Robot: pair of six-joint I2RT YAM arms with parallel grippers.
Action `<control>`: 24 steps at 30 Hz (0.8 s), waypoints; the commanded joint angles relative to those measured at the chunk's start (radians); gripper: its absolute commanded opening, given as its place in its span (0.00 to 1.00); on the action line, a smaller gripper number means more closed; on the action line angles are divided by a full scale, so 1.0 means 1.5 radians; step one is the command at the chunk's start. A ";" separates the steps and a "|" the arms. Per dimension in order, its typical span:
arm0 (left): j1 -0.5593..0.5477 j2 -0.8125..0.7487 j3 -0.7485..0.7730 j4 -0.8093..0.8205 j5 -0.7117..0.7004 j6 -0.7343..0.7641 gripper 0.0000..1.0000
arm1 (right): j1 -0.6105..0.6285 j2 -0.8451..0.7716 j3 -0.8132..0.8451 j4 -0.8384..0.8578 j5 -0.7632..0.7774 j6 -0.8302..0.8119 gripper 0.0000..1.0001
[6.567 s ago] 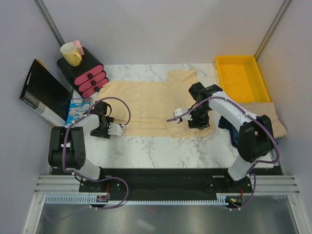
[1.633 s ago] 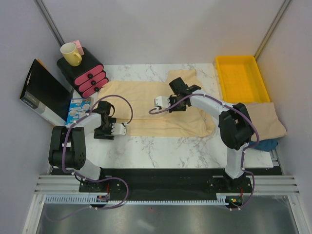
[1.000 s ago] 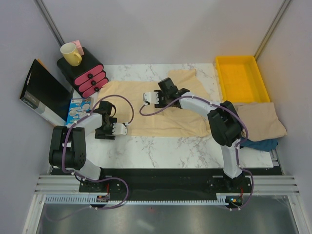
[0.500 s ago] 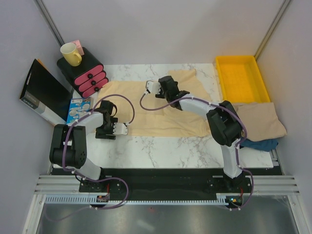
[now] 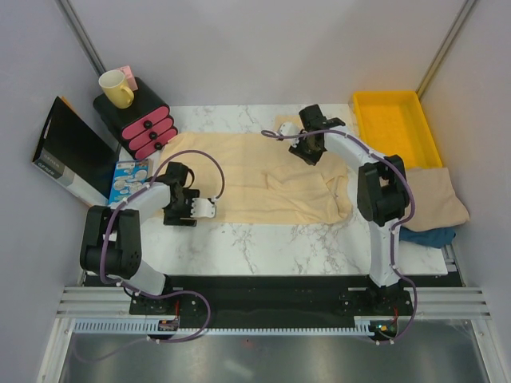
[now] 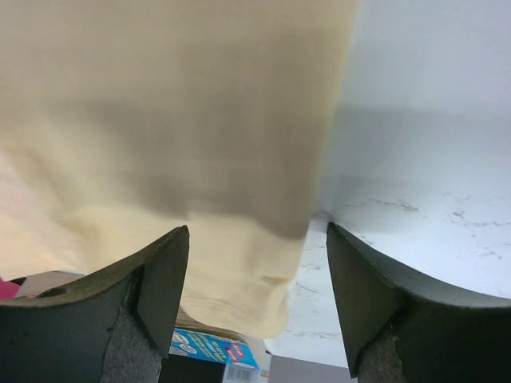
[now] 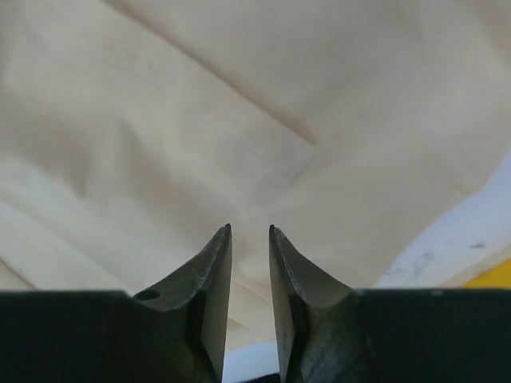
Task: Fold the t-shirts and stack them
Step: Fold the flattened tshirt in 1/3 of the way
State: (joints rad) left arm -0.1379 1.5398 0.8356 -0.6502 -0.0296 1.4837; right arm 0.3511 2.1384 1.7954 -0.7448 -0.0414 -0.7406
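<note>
- Where the marble table (image 5: 263, 247) showed bare along its near side, one cream t-shirt (image 5: 239, 171) lay spread just beyond it, flat on the left and rumpled toward the right.
- The left gripper (image 5: 206, 209) sat low at that shirt's near left corner with its jaws spread wide. In the wrist view, the hem showed between the two fingers.
- The right gripper (image 5: 287, 130) was over the same shirt's far edge, by the sleeve. Its jaws stood nearly together with only a thin slit between them, and I could not tell whether any cloth was nipped.
- A second t-shirt (image 5: 435, 195), more tan, lay bunched at the table's right edge, on the near side of the yellow tray (image 5: 395, 132) and partly over a blue cloth (image 5: 427, 237).
- A blue-and-white box (image 5: 128, 177) lay just beyond the left arm.
</note>
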 commanded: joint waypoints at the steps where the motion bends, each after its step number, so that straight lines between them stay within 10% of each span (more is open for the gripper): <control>1: -0.011 0.010 0.037 0.004 0.042 -0.028 0.77 | 0.022 0.018 -0.009 -0.040 -0.073 0.017 0.32; 24: -0.036 0.124 0.019 0.042 0.029 -0.077 0.76 | 0.022 0.095 0.019 0.000 -0.063 0.045 0.24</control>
State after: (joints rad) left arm -0.1925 1.6135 0.8944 -0.6750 -0.0277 1.4143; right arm 0.3843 2.2551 1.8202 -0.7788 -0.1314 -0.6754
